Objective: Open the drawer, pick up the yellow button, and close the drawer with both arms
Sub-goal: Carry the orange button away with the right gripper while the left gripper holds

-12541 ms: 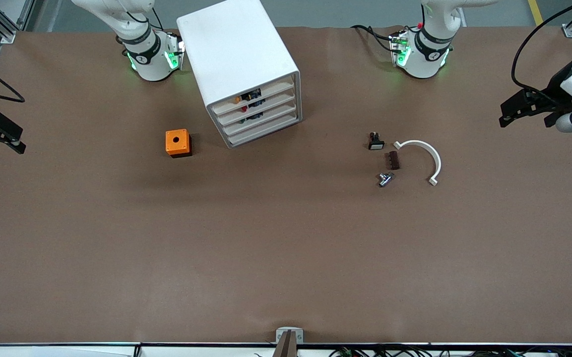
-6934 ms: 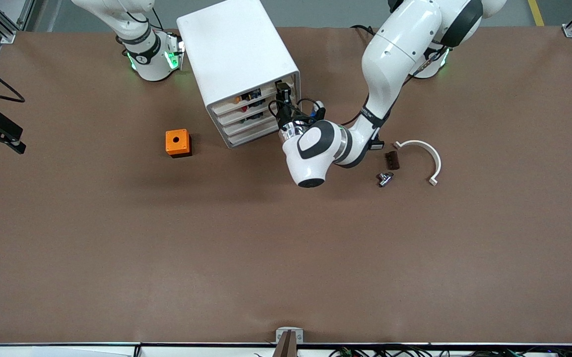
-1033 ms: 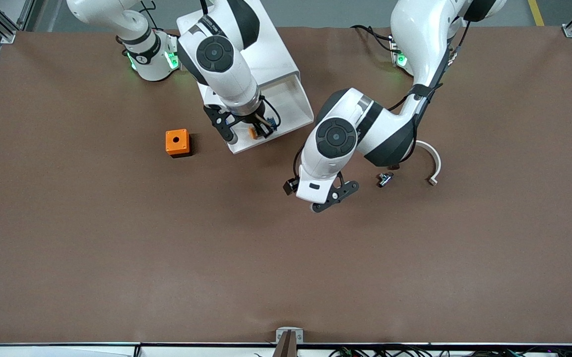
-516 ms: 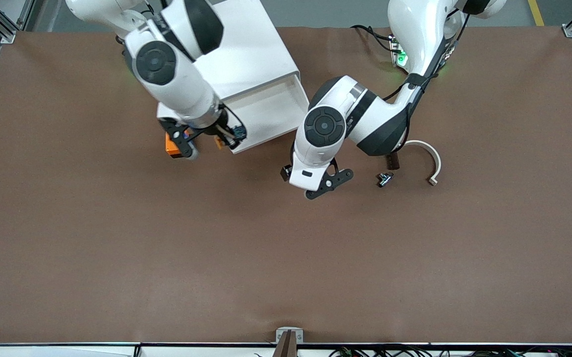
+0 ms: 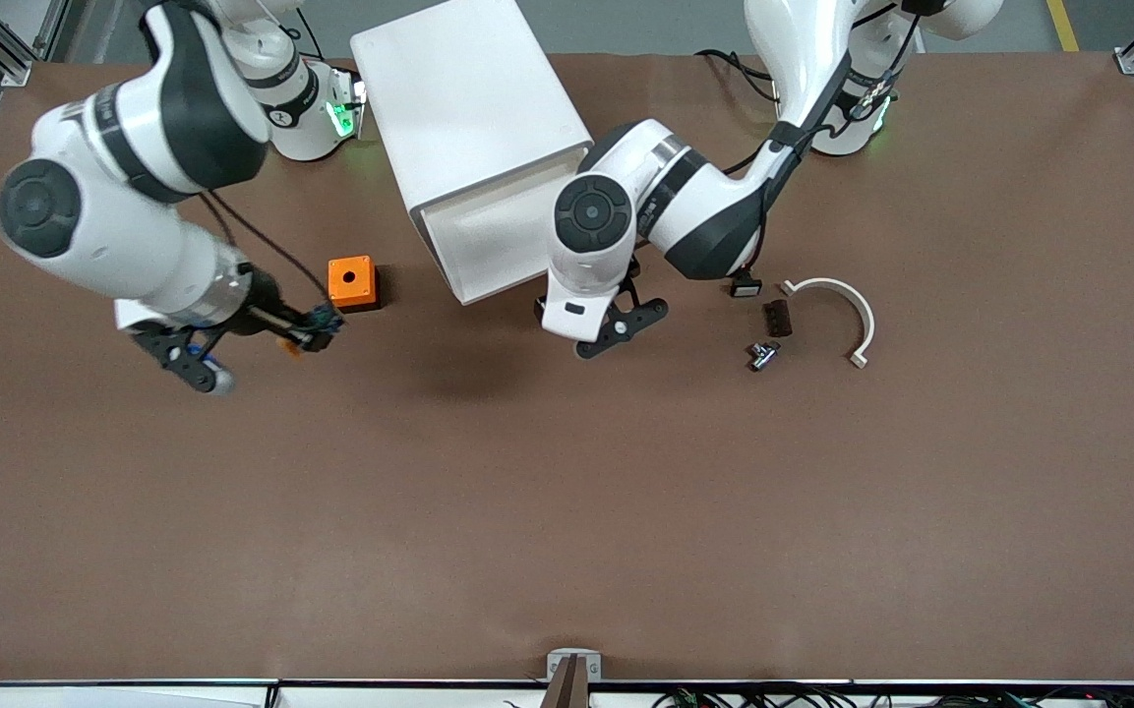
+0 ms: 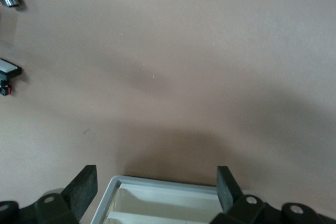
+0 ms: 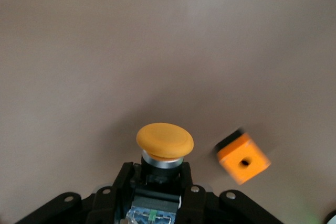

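Right hand: your right hand (image 5: 254,339) is clenched on the button (image 7: 164,141), and it has swung clear of the cabinet in the last second. It now hangs over bare desk (image 5: 567,511), toward the right arm's end.

Button: out of the drawer and riding in that grip, its orange cap sticking out past the fingertips in the right wrist view. It is small and partly hidden in the front view.

Orange cube: the orange cube (image 5: 351,282) sits on the desk beside the hand's path. Don't mix it up with the button; they are apart.

Left hand: your left hand (image 5: 604,324) is released, fingers spread wide and holding nothing. It has drifted in toward the cabinet over the last second, and it is now just at the open drawer's front end.

Drawer: the drawer (image 5: 493,236) is pulled out of the white cabinet (image 5: 463,93), and its front rim (image 6: 168,187) shows between the left fingers (image 6: 84,184) in the left wrist view.

What it means: open is done, take is done. The close looks like the step left, and your left hand seems lined up to push.

Watch: the left fingers straddle the drawer front without touching it, as far as I can tell, so square up before you push.
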